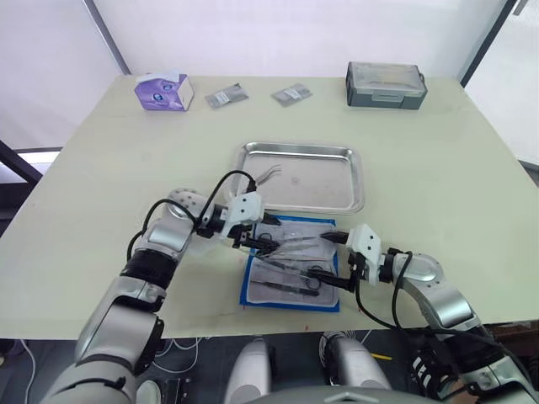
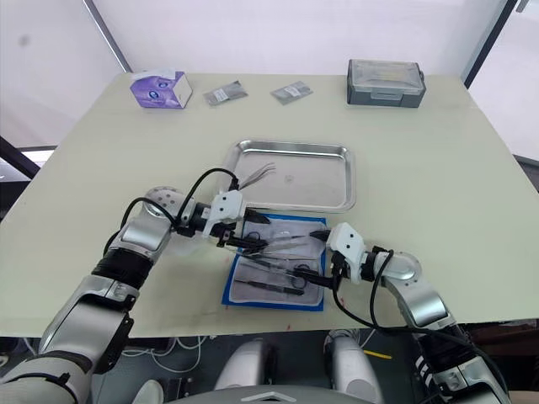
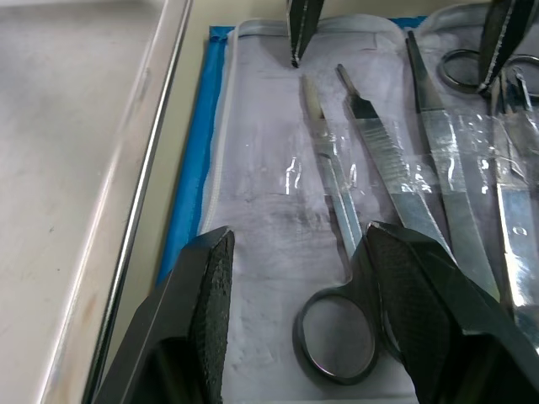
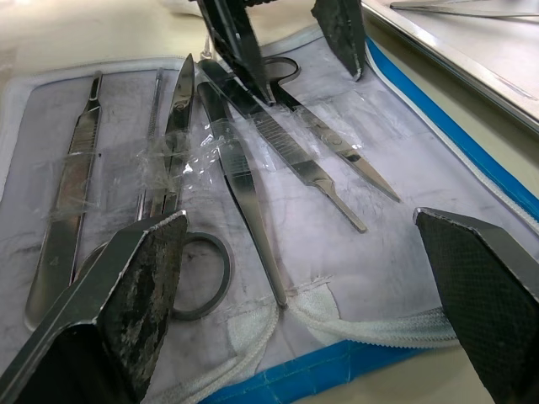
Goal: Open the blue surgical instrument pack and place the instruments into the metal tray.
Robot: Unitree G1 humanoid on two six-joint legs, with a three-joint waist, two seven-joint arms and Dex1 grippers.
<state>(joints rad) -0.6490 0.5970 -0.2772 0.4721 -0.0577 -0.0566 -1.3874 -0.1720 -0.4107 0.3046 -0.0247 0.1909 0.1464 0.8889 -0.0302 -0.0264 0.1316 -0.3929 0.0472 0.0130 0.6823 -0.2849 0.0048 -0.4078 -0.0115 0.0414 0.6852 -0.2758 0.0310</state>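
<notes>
The blue surgical instrument pack [image 1: 249,288] lies unfolded in front of the metal tray [image 1: 320,181], its pale lining [image 3: 269,194] facing up. Several instruments [image 4: 244,194] rest on the lining under clear straps, among them ring-handled scissors [image 3: 333,181]. More than one pair of tweezers [image 1: 268,174] lies in the tray's left part. My left gripper [image 1: 255,240] is open and low over the pack's far left side, with the scissors' ring beside one finger [image 3: 421,311]. At the pack's right edge my right gripper [image 1: 330,259] is open wide, its fingers [image 4: 126,295] spanning the pack's end.
Along the table's far edge sit a purple tissue box [image 1: 164,91], two small packets [image 1: 226,96] [image 1: 291,93] and a grey lidded box [image 1: 386,84]. The pack is close to the table's near edge [image 1: 210,316].
</notes>
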